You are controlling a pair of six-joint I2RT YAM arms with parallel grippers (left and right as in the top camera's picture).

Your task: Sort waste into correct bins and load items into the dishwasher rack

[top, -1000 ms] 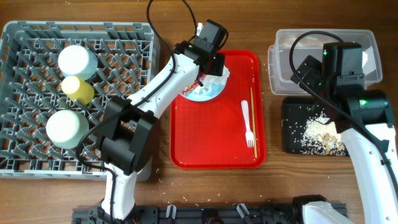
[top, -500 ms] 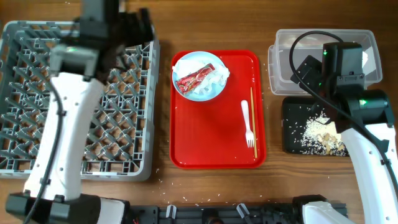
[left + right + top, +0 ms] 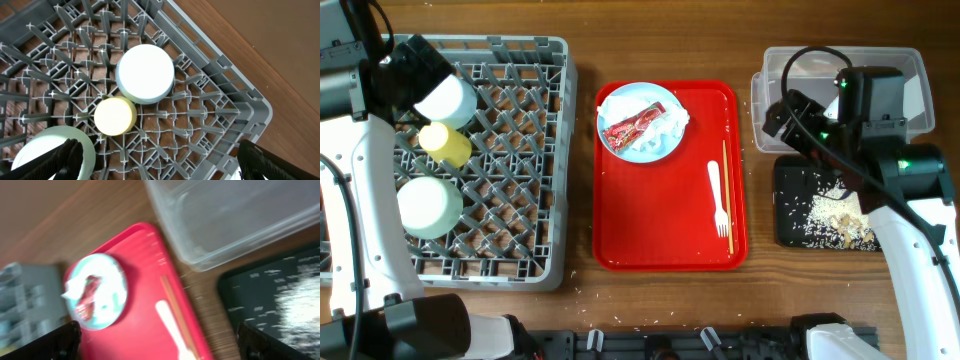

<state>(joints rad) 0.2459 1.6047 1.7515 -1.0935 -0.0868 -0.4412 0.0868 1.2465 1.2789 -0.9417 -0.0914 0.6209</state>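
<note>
Newly moved: left claw (image 3: 161, 162), from plate (image 3: 640, 150) to above rack (image 3: 520, 170); open, empty.
Right claw (image 3: 160, 342): open, empty.
Meaning: wrapper (image 3: 628, 125), napkin (image 3: 672, 122) still unsorted on plate.

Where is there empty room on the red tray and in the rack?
The tray is bare below the plate and left of the fork. The right half of the rack is bare too. Crowded spots are the rack's left side, with the cup and green dishes, and the tray's right edge, with fork and chopstick.
</note>
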